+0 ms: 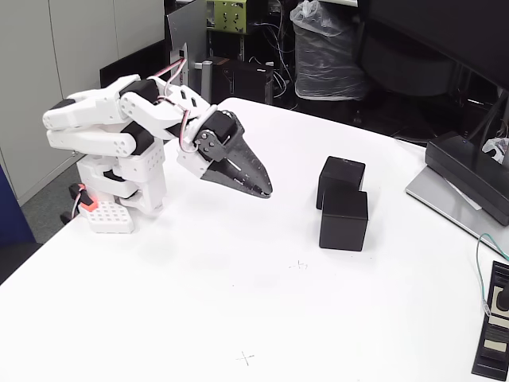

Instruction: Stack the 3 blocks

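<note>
White tabletop (238,310) is carrying a folded white arm (119,127) at the left of the fixed view. Its gripper (262,189) is hanging above the surface with jaws closed together, grasping nothing. Well to its right, two black blocks are sitting: one (343,220) in front, another (340,177) touching behind it.

Two black cubes (343,205) visible, touching; one white perforated brick (107,216); one arm (135,127).

Lab or office — white table (238,318); laptop (469,179); cable clutter (266,32)
</note>
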